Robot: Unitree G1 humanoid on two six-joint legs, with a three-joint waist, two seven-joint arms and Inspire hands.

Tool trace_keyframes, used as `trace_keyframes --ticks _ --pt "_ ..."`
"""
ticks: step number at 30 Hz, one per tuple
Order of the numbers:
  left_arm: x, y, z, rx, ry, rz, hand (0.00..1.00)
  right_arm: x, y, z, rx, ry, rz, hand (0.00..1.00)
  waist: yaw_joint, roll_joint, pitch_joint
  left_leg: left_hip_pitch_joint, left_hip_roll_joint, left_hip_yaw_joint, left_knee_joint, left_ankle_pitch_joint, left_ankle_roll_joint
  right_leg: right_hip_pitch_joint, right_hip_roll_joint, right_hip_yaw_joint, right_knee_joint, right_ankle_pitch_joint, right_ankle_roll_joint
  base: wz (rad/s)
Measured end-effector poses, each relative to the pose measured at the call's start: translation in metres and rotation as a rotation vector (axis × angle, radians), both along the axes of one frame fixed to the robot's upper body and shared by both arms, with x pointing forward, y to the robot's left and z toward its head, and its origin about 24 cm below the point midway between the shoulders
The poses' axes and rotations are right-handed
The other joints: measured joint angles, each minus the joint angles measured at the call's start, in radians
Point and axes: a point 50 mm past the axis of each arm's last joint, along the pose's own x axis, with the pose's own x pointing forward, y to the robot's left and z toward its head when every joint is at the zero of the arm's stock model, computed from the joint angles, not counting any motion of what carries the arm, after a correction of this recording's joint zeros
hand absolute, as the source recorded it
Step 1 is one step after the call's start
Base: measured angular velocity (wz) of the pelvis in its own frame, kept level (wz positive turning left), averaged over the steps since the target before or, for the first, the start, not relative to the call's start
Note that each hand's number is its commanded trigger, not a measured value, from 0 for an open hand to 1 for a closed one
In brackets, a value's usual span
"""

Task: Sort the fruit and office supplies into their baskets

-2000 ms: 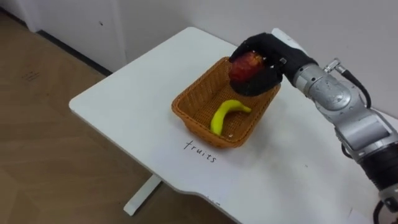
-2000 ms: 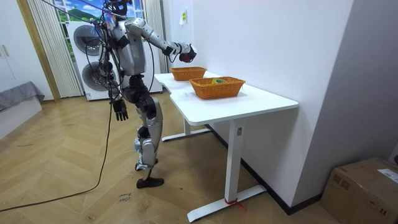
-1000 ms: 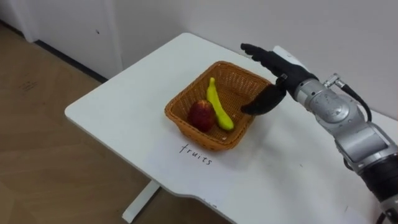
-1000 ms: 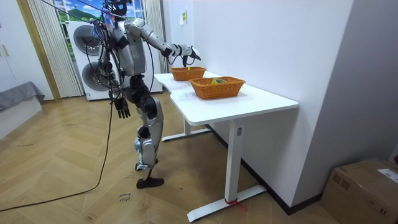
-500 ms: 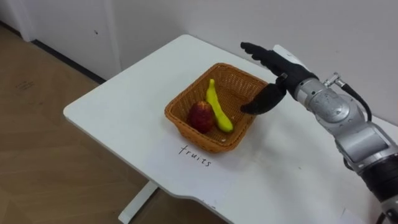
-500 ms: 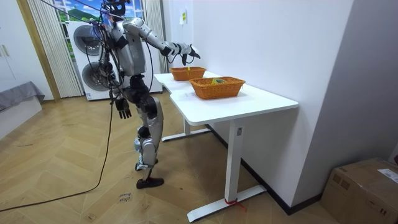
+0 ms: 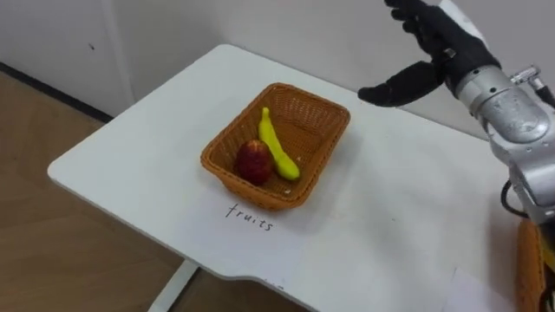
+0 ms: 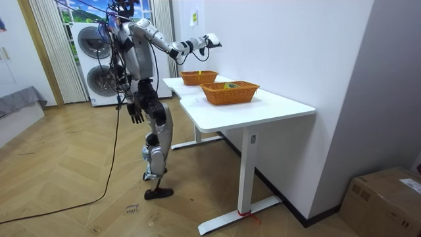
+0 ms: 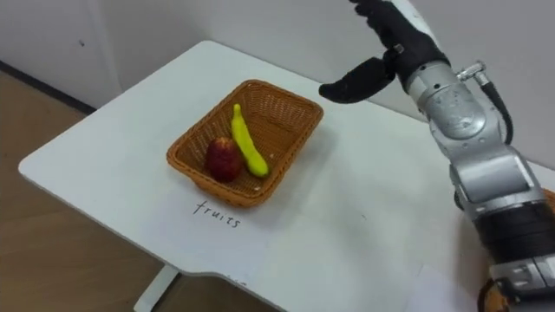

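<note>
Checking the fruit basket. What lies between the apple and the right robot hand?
The banana, beside the apple, then the basket rim and bare table, per the left eye view. The right robot hand is open.

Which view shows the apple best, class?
The left eye view: the red apple lies unobstructed in the wicker basket beside the banana. The right eye view shows it much the same; in the room view it is hidden behind the basket's side.
</note>
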Motion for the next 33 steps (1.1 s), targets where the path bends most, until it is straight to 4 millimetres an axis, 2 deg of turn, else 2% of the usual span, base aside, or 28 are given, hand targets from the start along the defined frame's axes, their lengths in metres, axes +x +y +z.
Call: trace_keyframes --ticks 4,5,11,14,15,18,21,24,28,30,33 --pt "-0.001 0.003 0.0 0.005 0.007 0.004 0.0 -0.002 -0.007 0.013 0.025 -0.074 -0.04 0.0 -0.041 0.009 -0.008 0.023 0.008 0.032 -0.019 -0.003 -0.001 0.0 0.001 0.028 0.009 0.001 -0.001 -0.29" --pt "0.001 0.003 0.0 0.005 0.001 0.001 0.0 -0.004 -0.01 0.019 0.034 -0.104 -0.053 0.0 -0.06 0.01 -0.0081 0.029 0.01 0.042 -0.018 -0.003 -0.001 0.0 0.001 0.037 0.009 0.001 -0.001 -0.25" --pt "0.006 0.006 0.001 0.011 -0.016 -0.01 0.0 -0.016 -0.027 0.037 0.081 -0.208 -0.13 0.0 -0.102 0.014 -0.0099 0.046 0.033 0.11 -0.032 -0.012 -0.008 -0.025 0.021 0.111 0.009 0.013 -0.012 -0.36" --pt "0.012 0.007 0.002 0.011 -0.03 -0.014 0.0 -0.029 -0.042 0.04 0.137 -0.251 -0.183 0.0 -0.139 0.013 -0.0107 0.044 0.041 0.119 -0.032 -0.014 -0.012 -0.036 0.027 0.122 0.009 0.017 -0.015 -0.2" --pt "0.012 0.007 0.002 0.011 -0.031 -0.013 0.0 -0.035 -0.048 0.041 0.172 -0.269 -0.205 0.0 -0.143 0.009 -0.015 0.047 0.046 0.137 -0.032 -0.015 -0.014 -0.044 0.031 0.14 0.011 0.018 -0.016 -0.29" --pt "0.011 0.008 0.002 0.017 -0.027 -0.01 0.0 -0.046 -0.059 0.046 0.246 -0.324 -0.256 0.0 -0.169 0.014 -0.0098 0.053 0.058 0.17 -0.034 -0.019 -0.019 -0.053 0.041 0.17 0.011 0.022 -0.022 -0.36" --pt "0.013 0.009 0.002 0.03 -0.04 -0.012 0.0 -0.054 -0.075 0.046 0.253 -0.342 -0.331 0.0 -0.198 0.015 -0.0081 0.055 0.067 0.2 -0.036 -0.022 -0.023 -0.067 0.051 0.202 0.011 0.026 -0.028 -0.3" --pt "0.012 0.009 0.002 0.036 -0.041 -0.012 0.0 -0.061 -0.087 0.047 0.279 -0.366 -0.394 0.0 -0.211 0.016 -0.0043 0.066 0.078 0.235 -0.048 -0.025 -0.029 -0.077 0.061 0.235 0.013 0.03 -0.034 -0.36" --pt "0.016 0.01 0.002 0.048 -0.053 -0.013 0.0 -0.067 -0.096 0.048 0.303 -0.404 -0.459 0.0 -0.251 0.017 -0.0038 0.069 0.087 0.252 -0.048 -0.029 -0.035 -0.086 0.071 0.256 0.007 0.031 -0.037 -0.2" --pt "0.018 0.01 0.003 0.058 -0.068 -0.015 0.0 -0.073 -0.102 0.044 0.304 -0.412 -0.496 0.0 -0.247 0.012 -0.0068 0.067 0.094 0.272 -0.047 -0.031 -0.039 -0.097 0.077 0.274 0.008 0.034 -0.041 -0.23" --pt "0.02 0.01 0.003 0.062 -0.075 -0.018 0.0 -0.08 -0.11 0.038 0.306 -0.413 -0.559 0.0 -0.256 0.017 -0.0053 0.064 0.097 0.278 -0.048 -0.033 -0.041 -0.105 0.08 0.277 0.009 0.035 -0.042 -0.13"
